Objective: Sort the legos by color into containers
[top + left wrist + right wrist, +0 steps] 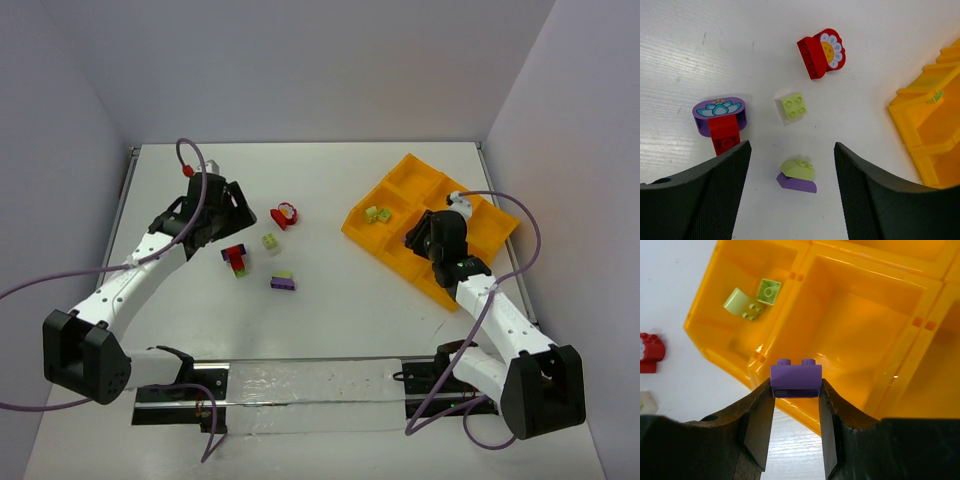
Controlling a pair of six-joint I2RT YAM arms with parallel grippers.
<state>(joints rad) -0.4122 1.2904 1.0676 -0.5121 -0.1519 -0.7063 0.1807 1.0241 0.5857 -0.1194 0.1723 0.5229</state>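
My right gripper [795, 386] is shut on a purple lego [795, 379] and holds it above a middle compartment of the orange-yellow tray [860, 325], whose compartments are the containers. Two yellow-green legos [747, 301] lie in the tray's left compartment. My left gripper [792, 150] hangs open over the table. Well below its fingers lies a yellow-green brick stuck on a purple one [798, 176]. Beyond it lie a loose yellow-green brick [793, 106], a red brick with a flower piece [821, 52] and a purple lotus piece stuck to a red brick [720, 122].
From above, the tray [400, 178] sits tilted at the right of the white table, with the right gripper [422, 238] above it. The loose legos [269, 241] are scattered at centre left, next to the left gripper [238, 216]. Grey walls enclose the table.
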